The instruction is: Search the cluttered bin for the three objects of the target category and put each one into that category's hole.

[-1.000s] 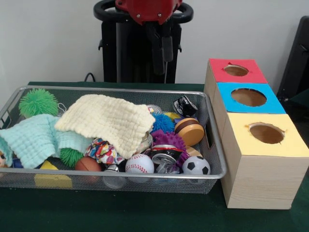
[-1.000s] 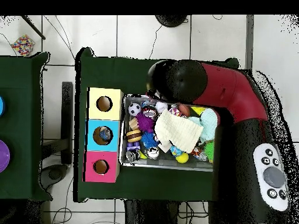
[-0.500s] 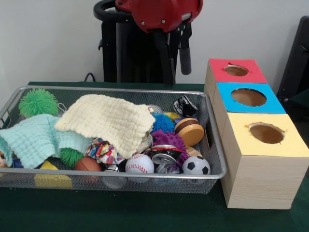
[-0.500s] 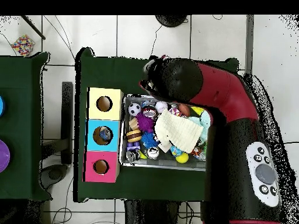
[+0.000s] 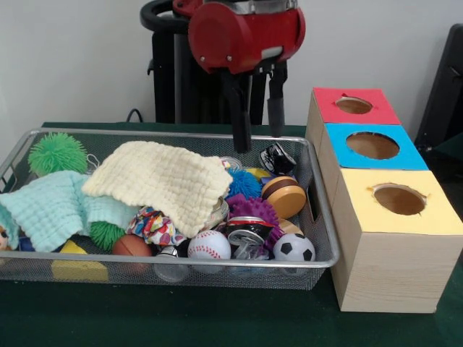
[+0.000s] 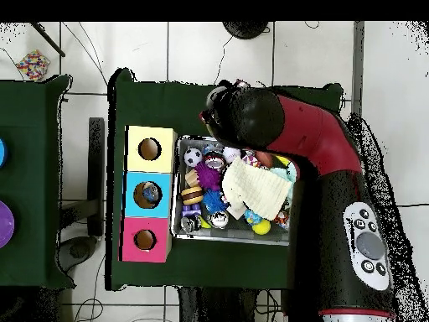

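Lowered since a second ago, my empty black two-fingered gripper (image 5: pixel 257 134) hangs parted above the cluttered silver wire-mesh bin (image 5: pixel 322 217), where a finger could snag the pale-yellow waffle cloth (image 5: pixel 163 181).

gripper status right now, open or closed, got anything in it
Gripper: open, the two fingers apart with nothing between them, hanging above the near side of the bin.

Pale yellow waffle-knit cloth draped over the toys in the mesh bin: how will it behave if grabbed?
The pale yellow waffle-knit cloth sags over the toys beneath, so it is probably floppy and light. Pinched at one spot, it would likely trail and could drag the mint green cloth it overlaps. Rolling looks unlikely.
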Motion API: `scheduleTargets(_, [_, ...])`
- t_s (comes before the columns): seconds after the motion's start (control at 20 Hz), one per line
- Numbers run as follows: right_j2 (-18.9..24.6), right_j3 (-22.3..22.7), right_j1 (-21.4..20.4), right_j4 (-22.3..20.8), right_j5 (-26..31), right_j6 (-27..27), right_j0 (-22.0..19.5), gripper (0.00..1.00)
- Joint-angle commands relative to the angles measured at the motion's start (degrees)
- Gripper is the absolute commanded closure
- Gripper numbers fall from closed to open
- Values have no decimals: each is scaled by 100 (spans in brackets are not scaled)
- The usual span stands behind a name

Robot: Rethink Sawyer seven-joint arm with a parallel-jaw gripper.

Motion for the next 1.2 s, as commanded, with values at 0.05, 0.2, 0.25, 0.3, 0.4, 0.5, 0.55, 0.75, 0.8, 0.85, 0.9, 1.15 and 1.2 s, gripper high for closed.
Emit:
scheduleTargets(0.05, [-198,391,482,-148,-344,1515,24,0])
scheduleTargets(0.2, [-227,348,603,-175,-418,1483,44,0])
scheduleTargets(0.25, [-233,342,633,-182,-427,1473,54,0])
scheduleTargets(0.3, [-236,363,652,-203,-433,1438,67,0])
scheduleTargets(0.4, [-238,364,749,-227,-540,1403,85,0])
scheduleTargets(0.5, [-265,305,853,-263,-628,1399,127,0])
scheduleTargets(0.55, [-276,273,897,-274,-642,1377,132,0])
scheduleTargets(0.75, [-41,396,1053,-107,-962,1276,-49,0])
scheduleTargets(0.8, [38,435,1080,-64,-1003,1248,-81,0])
scheduleTargets(0.85, [117,475,1107,-22,-1045,1220,-112,0])
scheduleTargets(0.9, [166,520,1116,20,-1058,1209,-134,0])
scheduleTargets(1.15, [273,639,993,134,-950,1135,-200,0])
scheduleTargets(1.2, [285,643,989,138,-944,1120,-213,0])
